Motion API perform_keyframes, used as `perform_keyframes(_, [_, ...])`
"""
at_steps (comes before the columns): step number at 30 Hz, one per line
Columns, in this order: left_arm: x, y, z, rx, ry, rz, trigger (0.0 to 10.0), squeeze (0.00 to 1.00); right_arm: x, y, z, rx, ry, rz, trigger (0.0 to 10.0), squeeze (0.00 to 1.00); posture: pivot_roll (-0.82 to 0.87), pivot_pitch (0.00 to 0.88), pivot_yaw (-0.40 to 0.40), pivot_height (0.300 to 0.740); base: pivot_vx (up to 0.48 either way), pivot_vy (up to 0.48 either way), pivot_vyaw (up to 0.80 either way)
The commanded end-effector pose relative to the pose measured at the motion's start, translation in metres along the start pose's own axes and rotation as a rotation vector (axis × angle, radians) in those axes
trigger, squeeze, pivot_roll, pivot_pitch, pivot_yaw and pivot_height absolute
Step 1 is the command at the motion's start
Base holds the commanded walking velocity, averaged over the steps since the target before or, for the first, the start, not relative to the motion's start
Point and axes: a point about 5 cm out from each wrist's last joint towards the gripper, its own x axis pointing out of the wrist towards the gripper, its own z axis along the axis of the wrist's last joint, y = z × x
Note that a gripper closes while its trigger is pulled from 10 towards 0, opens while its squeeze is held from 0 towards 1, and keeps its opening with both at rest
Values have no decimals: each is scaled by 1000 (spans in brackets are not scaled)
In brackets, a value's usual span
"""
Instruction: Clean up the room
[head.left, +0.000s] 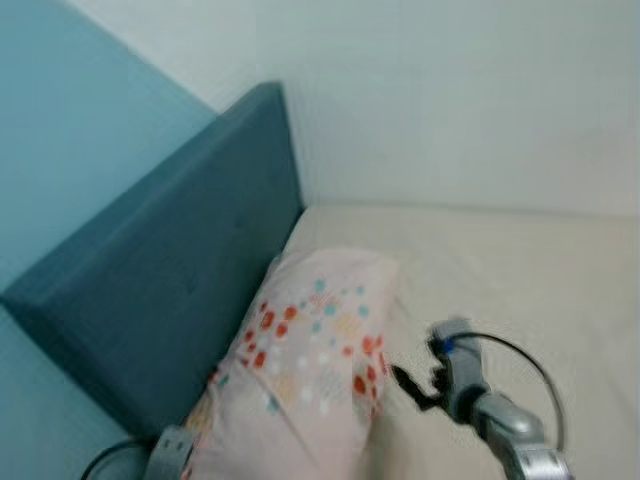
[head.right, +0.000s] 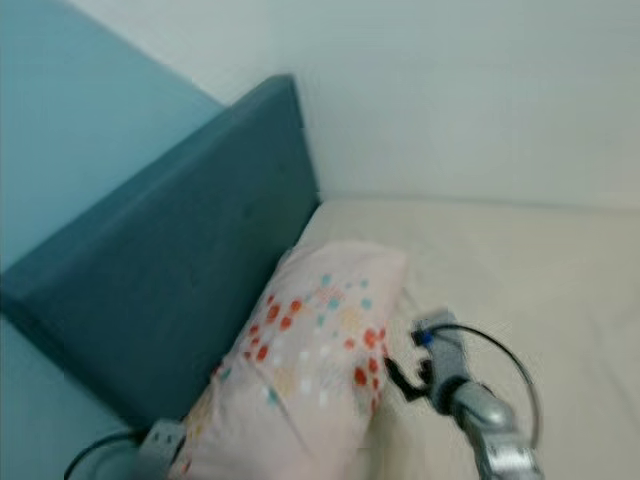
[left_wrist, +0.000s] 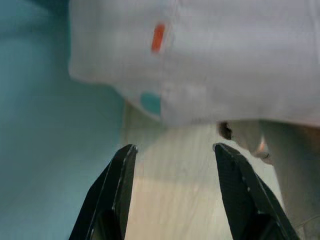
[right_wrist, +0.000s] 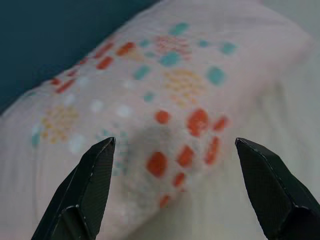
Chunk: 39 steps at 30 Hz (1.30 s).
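Observation:
A pale pink pillow (head.left: 310, 370) with red, teal and yellow dots leans against the blue headboard (head.left: 170, 270) on the cream bed (head.left: 520, 280). My right gripper (head.left: 408, 388) hovers just to the pillow's right, pointing at it. In the right wrist view it is open (right_wrist: 173, 145), with the dotted pillow (right_wrist: 165, 85) just beyond its fingertips and nothing held. My left arm (head.left: 170, 455) comes in at the pillow's near left corner. The left gripper (left_wrist: 175, 147) is open just below the pillow's edge (left_wrist: 225, 60), gripping nothing.
The headboard stands against a light blue wall (head.left: 70, 130), and a white wall (head.left: 450, 90) runs behind the bed. Bare cream mattress stretches to the right of the pillow. A black cable loops around my right wrist (head.left: 530, 370).

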Motion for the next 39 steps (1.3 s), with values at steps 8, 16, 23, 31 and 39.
perform_keyframes(8, [0, -4, -11, 10, 55, 6, 10000, 0, -15, -26, -58, 98, 201, -255, 10000, 0, -71, 0, 91, 740, -291, 0, 757])
perform_keyframes(16, [0, -4, -10, 41, 58, 11, 10000, 0, -26, -26, -75, 134, 259, -277, 10000, 0, -84, 0, 96, 740, 0, 0, 759])
perform_keyframes(23, [1, -6, -11, 56, 61, 2, 10000, 0, -27, -28, -68, 134, 220, -254, 10000, 0, -87, 0, 93, 740, 0, 0, 757])
perform_keyframes(31, [0, -9, -18, 62, 73, 3, 10000, 0, -14, -20, -34, 85, 81, -84, 10000, 0, -85, 0, 72, 740, 0, 0, 761])
perform_keyframes(39, [-1, -9, -25, 77, 79, -4, 10000, 0, -4, -10, -12, 43, 64, 24, 10000, 0, -78, 0, 53, 740, 0, 0, 770])
